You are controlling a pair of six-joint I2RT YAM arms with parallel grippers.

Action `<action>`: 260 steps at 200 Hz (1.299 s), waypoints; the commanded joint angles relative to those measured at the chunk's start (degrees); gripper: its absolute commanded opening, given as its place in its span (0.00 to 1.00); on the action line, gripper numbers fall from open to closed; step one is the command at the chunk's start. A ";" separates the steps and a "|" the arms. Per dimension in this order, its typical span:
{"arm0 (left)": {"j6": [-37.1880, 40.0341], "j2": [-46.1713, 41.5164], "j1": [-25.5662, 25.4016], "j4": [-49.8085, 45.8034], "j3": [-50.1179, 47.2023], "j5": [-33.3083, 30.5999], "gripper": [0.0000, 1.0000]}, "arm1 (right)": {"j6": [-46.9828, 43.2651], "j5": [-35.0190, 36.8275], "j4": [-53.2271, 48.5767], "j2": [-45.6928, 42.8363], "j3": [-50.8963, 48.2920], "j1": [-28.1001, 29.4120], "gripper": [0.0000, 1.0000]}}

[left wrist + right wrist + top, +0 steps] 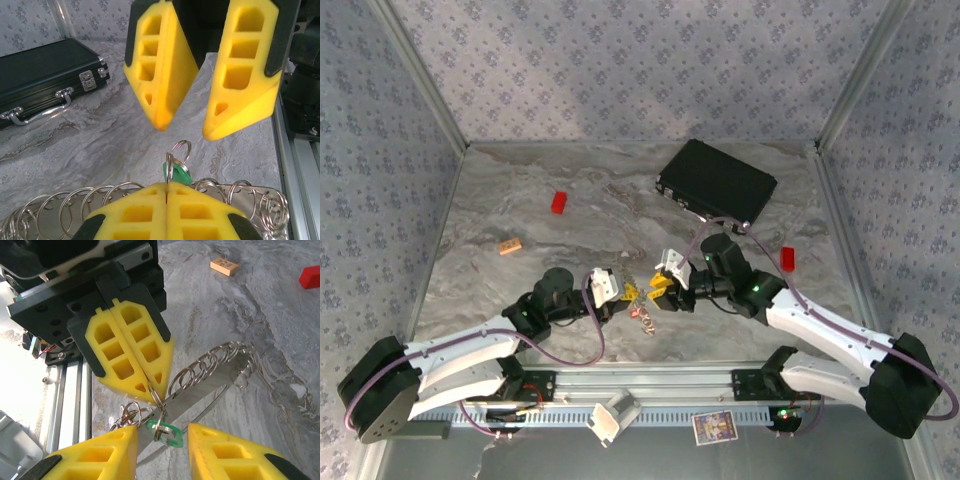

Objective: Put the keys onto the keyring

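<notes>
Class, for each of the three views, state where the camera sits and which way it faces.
Top external: above and behind both arms, looking down on the table.
Left wrist: looks over its own shut fingers at the open right gripper.
Right wrist: looks between its own fingers at the left gripper pinching a ring.
Both wrist views share the green key.

Left tool (pixel 626 293) and right tool (pixel 661 291) meet beside the keys (pixel 645 318), mid-table

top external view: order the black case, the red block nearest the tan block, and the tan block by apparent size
1. black case, by far the largest
2. red block and tan block: look about alike, too close to rank
</notes>
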 commanded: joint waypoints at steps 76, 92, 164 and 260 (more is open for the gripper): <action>0.51 -1.43 -0.18 3.19 0.61 0.80 0.00 | 1.33 1.33 1.31 1.31 0.75 0.97 0.18; 0.51 -1.46 -0.15 3.17 0.61 0.89 0.00 | 1.13 1.33 1.22 1.38 0.72 0.92 0.13; 0.37 -1.98 -0.16 4.05 0.71 2.09 0.00 | -0.76 3.11 -0.79 2.21 0.77 0.82 0.00; 0.26 -0.88 -0.25 4.29 1.22 3.71 0.00 | -2.44 0.78 3.01 -1.28 -1.51 0.93 0.28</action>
